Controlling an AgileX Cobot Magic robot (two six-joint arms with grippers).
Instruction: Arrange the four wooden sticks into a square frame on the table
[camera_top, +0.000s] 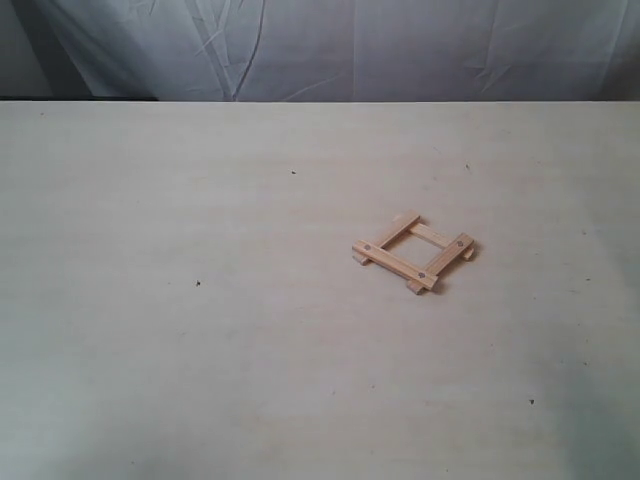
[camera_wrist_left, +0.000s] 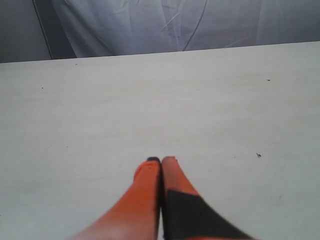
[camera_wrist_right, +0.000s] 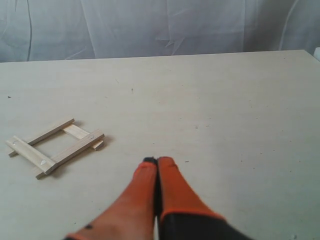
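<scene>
Frame of four sticks lies flat on the table, ends overlapping at the corners. Left gripper and right gripper: jaws closed, empty.

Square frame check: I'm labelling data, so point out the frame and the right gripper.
square frame (camera_top: 397, 264), exterior view, middle of its nearest side.
right gripper (camera_wrist_right: 156, 161), right wrist view, between its shut fingertips.
</scene>
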